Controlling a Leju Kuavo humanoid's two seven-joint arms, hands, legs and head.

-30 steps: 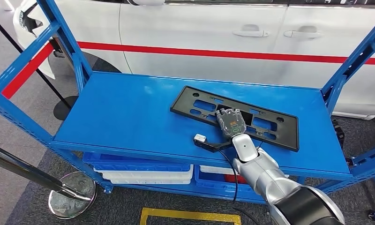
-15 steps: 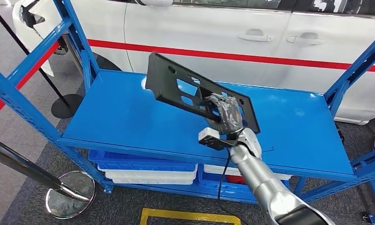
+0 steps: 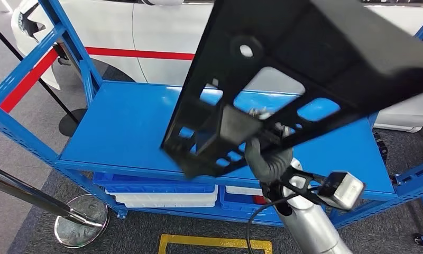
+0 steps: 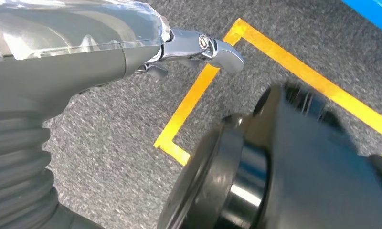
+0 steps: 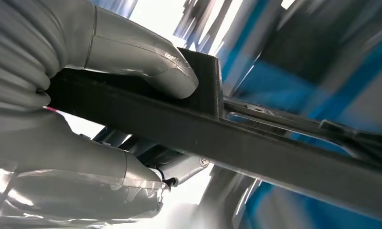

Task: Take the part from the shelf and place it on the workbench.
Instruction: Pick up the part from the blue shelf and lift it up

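Grey thumb and darker fingers of the right hand (image 5: 84, 119) are clamped on the flat black plastic frame part with cut-out slots (image 3: 283, 79); the thumb is pressed on one face, the other fingers are curled under the opposite face. In the head view the right hand (image 3: 267, 153) is seen beneath the part, which is held raised and steeply tilted, clear of the blue metal shelf deck (image 3: 130, 127) and close to the camera. Under the deck, blue and white plastic bins (image 3: 162, 193) are stacked near the front edge. Behind the shelf a white car is parked behind a red barrier belt. The left hand (image 4: 74, 62) hangs over grey carpet marked with yellow tape (image 4: 198, 90); nothing is held, its fingers mostly hidden.
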